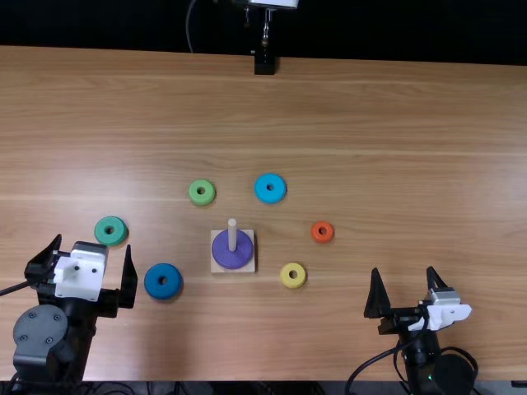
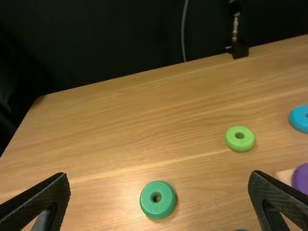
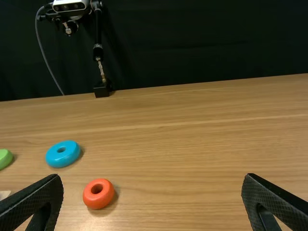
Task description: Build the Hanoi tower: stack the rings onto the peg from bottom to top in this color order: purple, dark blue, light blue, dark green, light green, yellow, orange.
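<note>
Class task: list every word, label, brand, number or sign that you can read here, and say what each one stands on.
None: no text can be read.
The purple ring, orange ring and wooden base look plain.
The left arm's white bracket has small dark marks, too small to tell whether they are print.

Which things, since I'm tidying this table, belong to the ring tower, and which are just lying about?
Tower:
peg
square base
purple ring, already on
dark blue ring
light blue ring
dark green ring
light green ring
yellow ring
orange ring

Extras:
black mount, far edge
camera
cable
</note>
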You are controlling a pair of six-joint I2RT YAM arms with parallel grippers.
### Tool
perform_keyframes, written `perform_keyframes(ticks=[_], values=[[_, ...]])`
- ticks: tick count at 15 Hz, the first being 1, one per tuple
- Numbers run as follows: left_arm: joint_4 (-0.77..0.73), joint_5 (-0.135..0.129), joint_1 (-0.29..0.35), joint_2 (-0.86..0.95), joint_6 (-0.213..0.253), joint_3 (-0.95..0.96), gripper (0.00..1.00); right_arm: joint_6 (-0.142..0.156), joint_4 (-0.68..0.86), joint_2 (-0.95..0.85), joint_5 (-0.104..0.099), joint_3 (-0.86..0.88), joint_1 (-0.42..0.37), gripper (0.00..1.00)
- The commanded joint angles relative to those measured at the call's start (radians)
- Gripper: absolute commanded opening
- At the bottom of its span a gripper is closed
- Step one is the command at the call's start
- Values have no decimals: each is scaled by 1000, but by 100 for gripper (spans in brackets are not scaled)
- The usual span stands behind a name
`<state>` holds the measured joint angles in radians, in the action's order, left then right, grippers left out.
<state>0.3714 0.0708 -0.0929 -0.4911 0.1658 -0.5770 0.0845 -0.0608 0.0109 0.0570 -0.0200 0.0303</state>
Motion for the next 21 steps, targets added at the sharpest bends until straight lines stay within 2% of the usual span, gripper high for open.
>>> perform_keyframes(ticks=[1, 4, 6, 8, 10, 11, 12, 13, 14, 15, 16, 18, 21], values=[[19, 8, -7, -9, 35, -78, 100, 0, -1, -11, 7, 5, -7, 100], [83, 7, -10, -76, 35, -103, 100, 0, -1, -11, 7, 5, -7, 100], [104, -10, -10, -191, 37, -150, 100, 0, -1, -11, 7, 5, -7, 100], [199, -14, -13, -322, 35, -224, 100, 0, -1, -11, 7, 5, -7, 100], [277, -19, -53, -440, 33, -279, 100, 0, -1, -11, 7, 5, -9, 100], [286, -34, -76, -491, 28, -293, 100, 0, -1, -11, 7, 5, -7, 100], [302, -65, -88, -543, 22, -314, 100, 0, -1, -11, 7, 5, -9, 100], [332, -108, -90, -587, 20, -345, 100, 0, -1, -11, 7, 5, -7, 100], [337, -135, -90, -609, 20, -353, 100, 0, -1, -11, 7, 5, -7, 100], [335, -143, -91, -626, 20, -350, 100, 0, -1, -11, 7, 5, -9, 100], [328, -132, -100, -653, 20, -346, 100, 0, -3, -11, 7, 5, -7, 100], [339, -137, -128, -690, 20, -343, 100, 0, -3, -11, 7, 5, -9, 100], [339, -144, -126, -747, 20, -336, 100, 0, -3, -11, 7, 5, -7, 100]])
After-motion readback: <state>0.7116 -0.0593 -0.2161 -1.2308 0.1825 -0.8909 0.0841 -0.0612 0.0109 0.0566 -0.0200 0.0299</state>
